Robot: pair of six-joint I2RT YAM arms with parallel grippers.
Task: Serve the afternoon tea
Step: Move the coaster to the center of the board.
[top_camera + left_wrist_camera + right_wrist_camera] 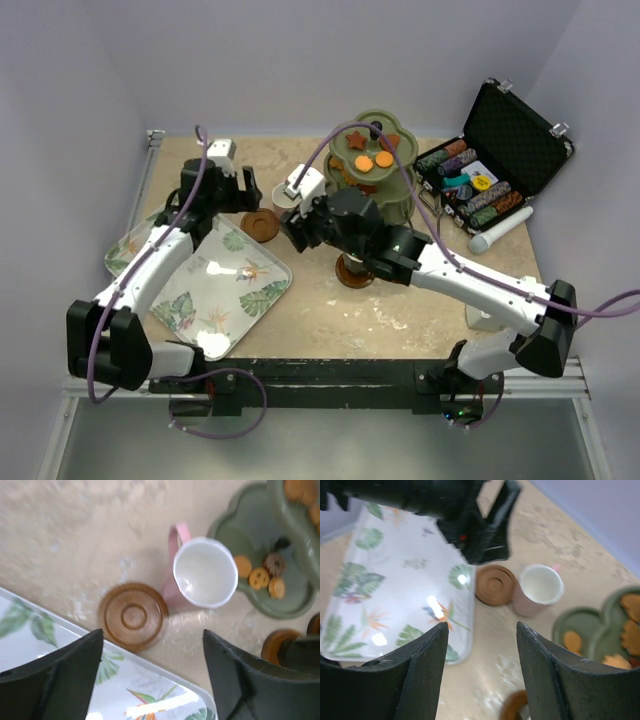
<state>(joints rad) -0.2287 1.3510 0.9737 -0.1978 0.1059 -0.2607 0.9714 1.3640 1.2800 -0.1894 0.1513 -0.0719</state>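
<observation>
On my overhead feed I see a white tray (232, 288) printed with green leaves, lying lower left on the beige table (400, 322) at an angle to its edge. Upper right, a black case (515, 130) stands open with rows of poker chips (470, 190) inside (mixed colours), and a white cylinder (500, 231) lies just below it

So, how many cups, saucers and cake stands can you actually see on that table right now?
Cups: 1
Saucers: 2
Tiered stands: 1
Total clearly visible: 4; others may be hidden.
</observation>
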